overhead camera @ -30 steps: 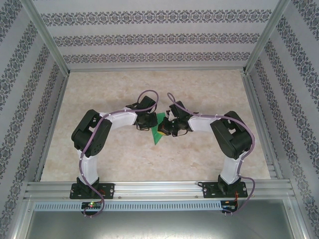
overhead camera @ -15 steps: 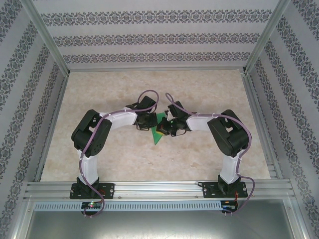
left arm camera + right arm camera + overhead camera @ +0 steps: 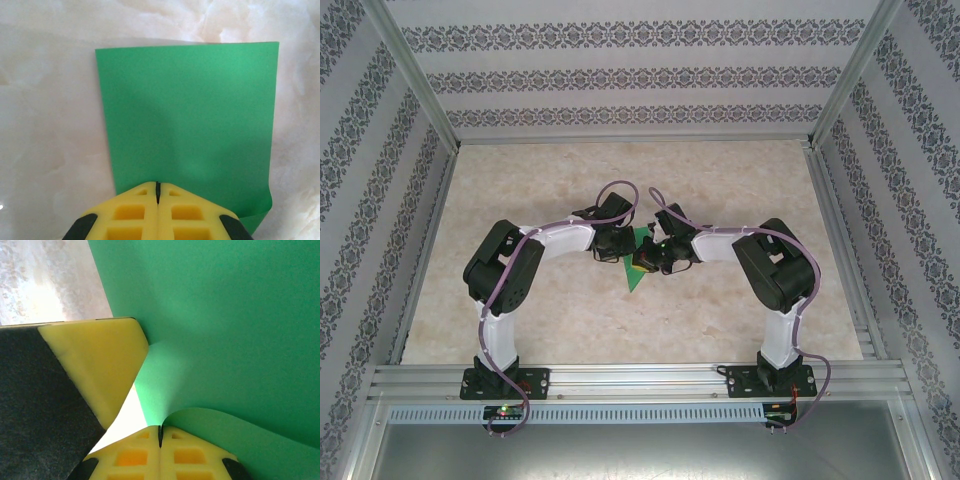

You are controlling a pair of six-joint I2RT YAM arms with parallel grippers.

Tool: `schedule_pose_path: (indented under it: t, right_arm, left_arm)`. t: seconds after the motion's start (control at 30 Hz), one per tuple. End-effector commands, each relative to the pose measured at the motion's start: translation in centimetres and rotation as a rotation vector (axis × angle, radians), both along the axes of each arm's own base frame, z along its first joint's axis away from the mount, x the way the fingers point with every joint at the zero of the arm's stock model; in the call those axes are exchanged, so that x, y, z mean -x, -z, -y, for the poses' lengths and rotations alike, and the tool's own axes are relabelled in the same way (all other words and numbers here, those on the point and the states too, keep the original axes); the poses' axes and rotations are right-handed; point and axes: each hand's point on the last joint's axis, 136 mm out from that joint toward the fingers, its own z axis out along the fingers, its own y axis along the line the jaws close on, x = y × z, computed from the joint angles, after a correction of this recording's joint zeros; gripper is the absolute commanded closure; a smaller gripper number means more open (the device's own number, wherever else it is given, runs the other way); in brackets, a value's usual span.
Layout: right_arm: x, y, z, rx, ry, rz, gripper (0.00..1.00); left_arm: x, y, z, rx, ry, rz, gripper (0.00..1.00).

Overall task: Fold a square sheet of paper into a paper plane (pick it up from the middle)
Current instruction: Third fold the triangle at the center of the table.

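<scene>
Over the last sec the right arm has swung a little inward toward the left arm, carrying the right gripper [image 3: 160,431] further across the paper [image 3: 190,115]; the left arm hasn't shifted. The paper sits in the middle of the bench [image 3: 45,130] between the two wrists, most of it flat on the marble, w/ one flap curling up into the right jaws, which are closed on that raised fold. The left gripper [image 3: 157,186] has its jaws closed too, tips meeting at the near edge of the paper; can't tell if they pinch it or just press it down. One corner beside them lifts slightly. Judging by the curl, the paper is very light, thin & floppy: it bends w/o resistance, will crease for good wherever it's squeezed, and prob slides on the smooth bench unless pinned. Best held by a raised fold or edge, not scraped off the flat, w/ the other arm anchoring it
</scene>
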Motion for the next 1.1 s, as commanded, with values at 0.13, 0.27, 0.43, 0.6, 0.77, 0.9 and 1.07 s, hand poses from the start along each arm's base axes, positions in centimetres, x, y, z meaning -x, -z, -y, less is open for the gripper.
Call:
schedule_pose_path:
  t: [0.13, 0.27, 0.43, 0.6, 0.77, 0.9, 1.07]
  right_arm:
    - [-0.2, 0.1, -0.9, 0.001, -0.038, 0.023, 0.96]
    - [-0.2, 0.4, -0.7, 0.016, -0.032, 0.021, 0.96]
    - [-0.2, 0.7, -0.5, 0.026, -0.027, 0.016, 0.96]
    - [-0.1, 1.2, -0.2, 0.044, -0.021, 0.009, 0.96]
    - [-0.1, 0.8, -0.3, 0.036, -0.019, 0.016, 0.96]
    - [0.0, 0.9, -0.2, 0.04, -0.015, 0.013, 0.96]
    - [0.1, 1.4, 0.0, 0.051, -0.009, 0.002, 0.96]
  left_arm:
    - [1.5, 1.6, -1.2, -0.054, 0.014, -0.072, 1.0]
    - [1.6, 1.7, -1.3, -0.055, 0.012, -0.075, 1.0]
    - [1.5, 1.3, -1.3, -0.054, 0.012, -0.067, 1.0]
    - [1.1, 0.2, -1.6, -0.057, -0.004, -0.038, 1.0]
    - [0.8, -0.2, -1.8, -0.059, -0.01, -0.029, 1.0]
    - [0.7, -1.2, -1.8, -0.052, -0.003, -0.01, 1.0]
    - [0.5, -3.8, -3.2, -0.076, -0.042, 0.06, 1.0]
